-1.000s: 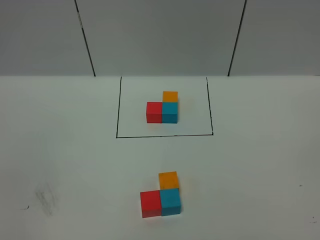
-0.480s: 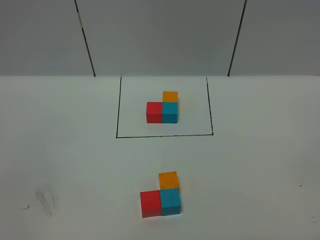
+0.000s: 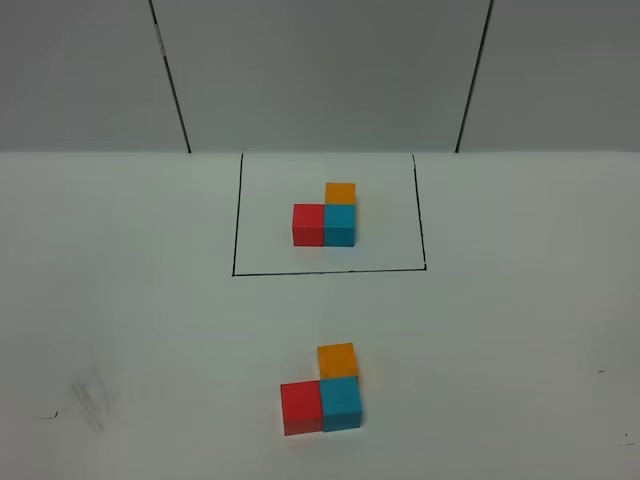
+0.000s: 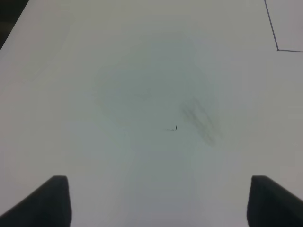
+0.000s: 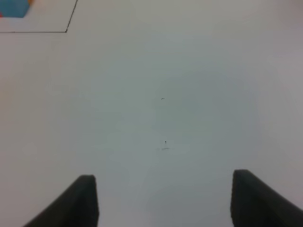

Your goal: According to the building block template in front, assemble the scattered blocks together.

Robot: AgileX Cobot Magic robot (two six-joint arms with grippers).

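The template (image 3: 325, 217) is an L of small red, blue and orange cubes inside a black-line rectangle (image 3: 328, 270) at the table's middle back. Nearer the front, the larger red block (image 3: 301, 407), blue block (image 3: 341, 403) and orange block (image 3: 337, 359) sit touching in the same L shape. Neither gripper shows in the exterior view. My left gripper (image 4: 156, 201) is open and empty over bare table. My right gripper (image 5: 163, 198) is open and empty over bare table; a blue corner of the template (image 5: 14, 8) shows at that view's edge.
The white table (image 3: 130, 330) has grey smudges at the front left (image 3: 92, 395), also in the left wrist view (image 4: 201, 120). A grey panelled wall (image 3: 320, 70) stands behind the table.
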